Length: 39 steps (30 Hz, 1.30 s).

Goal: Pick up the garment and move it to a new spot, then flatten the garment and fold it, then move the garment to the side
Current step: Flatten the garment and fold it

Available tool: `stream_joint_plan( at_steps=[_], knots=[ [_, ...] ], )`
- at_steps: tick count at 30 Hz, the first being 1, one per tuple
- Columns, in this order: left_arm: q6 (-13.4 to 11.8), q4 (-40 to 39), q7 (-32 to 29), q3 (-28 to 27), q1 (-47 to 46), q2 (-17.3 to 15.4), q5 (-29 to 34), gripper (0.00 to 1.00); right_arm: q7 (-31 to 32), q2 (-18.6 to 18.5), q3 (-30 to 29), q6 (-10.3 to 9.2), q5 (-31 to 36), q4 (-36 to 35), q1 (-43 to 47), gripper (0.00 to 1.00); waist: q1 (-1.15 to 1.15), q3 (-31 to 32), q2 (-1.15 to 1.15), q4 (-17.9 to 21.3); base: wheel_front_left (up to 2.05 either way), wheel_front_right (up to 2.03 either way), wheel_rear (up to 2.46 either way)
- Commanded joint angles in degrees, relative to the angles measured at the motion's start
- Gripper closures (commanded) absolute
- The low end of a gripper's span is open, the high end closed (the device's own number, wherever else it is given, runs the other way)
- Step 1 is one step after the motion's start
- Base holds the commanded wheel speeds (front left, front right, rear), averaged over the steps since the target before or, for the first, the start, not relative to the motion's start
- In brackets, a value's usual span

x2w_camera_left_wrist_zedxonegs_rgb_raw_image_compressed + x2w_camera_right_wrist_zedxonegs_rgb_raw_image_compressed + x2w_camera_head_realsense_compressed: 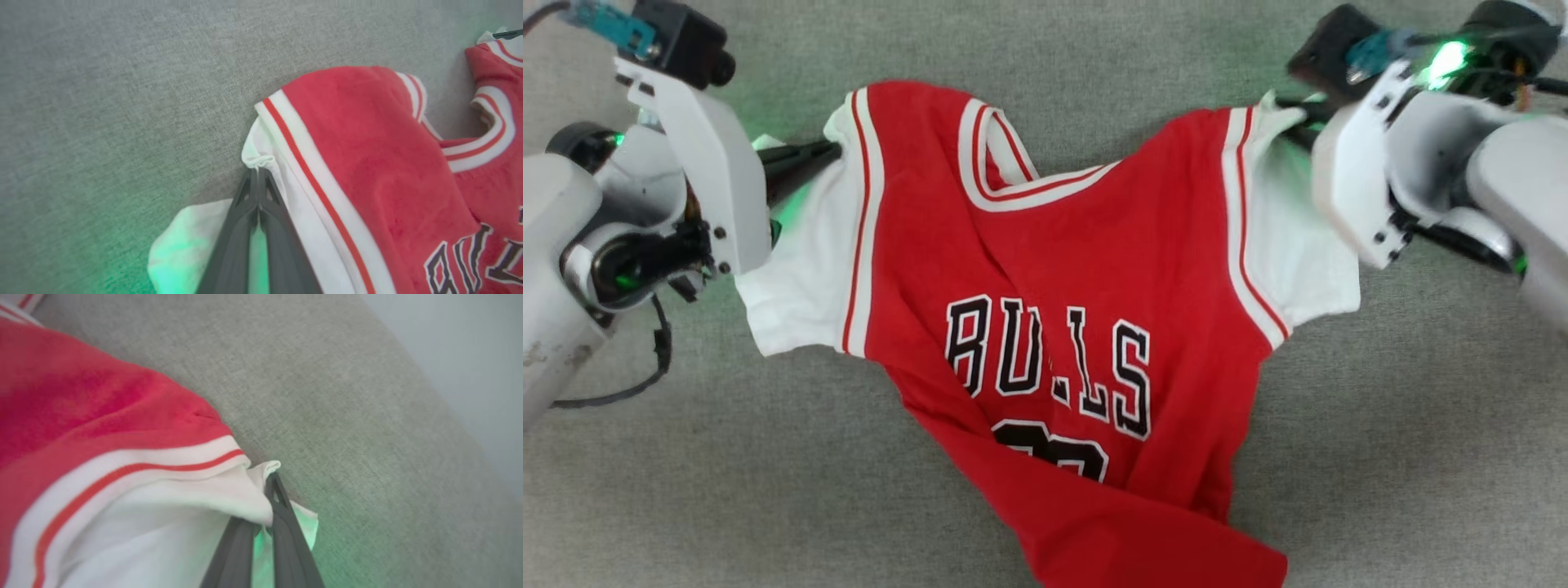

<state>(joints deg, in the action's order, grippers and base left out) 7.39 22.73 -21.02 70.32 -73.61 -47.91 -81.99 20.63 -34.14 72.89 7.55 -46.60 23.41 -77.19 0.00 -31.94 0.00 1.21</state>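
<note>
2 grips on garment [1062, 269] (left claw [258, 173], right claw [272, 478], each clamping a white sleeve). Flattening step, likely. Next: pull apart evenly.

Open grey surface [1380, 457] all round garment [1078, 269].

Grey woven fabric surface [1045, 41], red-and-white garment [1094, 261] rumpled across it

surface: grey woven fabric [1380, 449]; glow: green tint [122, 261]; beyond edge: pale blur [470, 355]
</note>
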Motion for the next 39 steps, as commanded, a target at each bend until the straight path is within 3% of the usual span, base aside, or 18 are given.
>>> stream_joint_plan(
  at_steps=[1, 11, 16, 24, 30, 39],
  knots=[
    [0.15, 0.35, 2.03, 0.12, 0.78, 0.24, -0.78, 1.00, -2.55, -0.79, -1.04, -0.10, -1.43, 2.13, -0.48, 1.00, 0.00, 1.36, 0.00, 0.15, 0.00, 0.00, 0.00],
    [0.15, 4.15, 14.38, -4.00, -5.16, 1.04, -1.08, 1.00, -14.02, 2.18, -14.11, -0.10, -3.11, 14.19, -4.55, 1.00, 0.00, 2.27, 0.00, -0.33, 0.00, 0.00, 0.00],
    [0.15, 10.11, 19.96, -6.27, -10.81, 4.03, 0.25, 1.00, -17.91, 5.41, -20.45, -0.10, -0.25, 21.83, -9.77, 1.00, 0.00, 1.33, 0.00, -0.21, 0.00, 0.00, 0.00],
    [0.13, 26.09, 32.05, -13.03, -27.73, 10.36, 2.43, 1.00, -29.39, 13.14, -33.11, -0.10, 7.77, 39.58, -26.66, 1.00, 0.00, 1.11, 0.00, 0.39, 0.00, 0.00, 0.00],
    [0.07, 28.89, 35.62, -15.12, -33.29, 12.83, 3.50, 1.00, -33.31, 17.21, -36.18, -0.10, 11.02, 46.76, -32.26, 1.00, 0.00, 3.30, 0.00, 0.59, 0.00, 0.00, 0.00],
    [0.07, 22.54, 35.68, -10.95, -23.06, 10.17, 1.52, 1.00, -33.34, 18.01, -33.95, -0.10, 9.54, 45.71, -22.51, 1.00, 0.00, 5.33, 0.00, 0.78, 0.00, 0.00, 0.00]
  ],
)
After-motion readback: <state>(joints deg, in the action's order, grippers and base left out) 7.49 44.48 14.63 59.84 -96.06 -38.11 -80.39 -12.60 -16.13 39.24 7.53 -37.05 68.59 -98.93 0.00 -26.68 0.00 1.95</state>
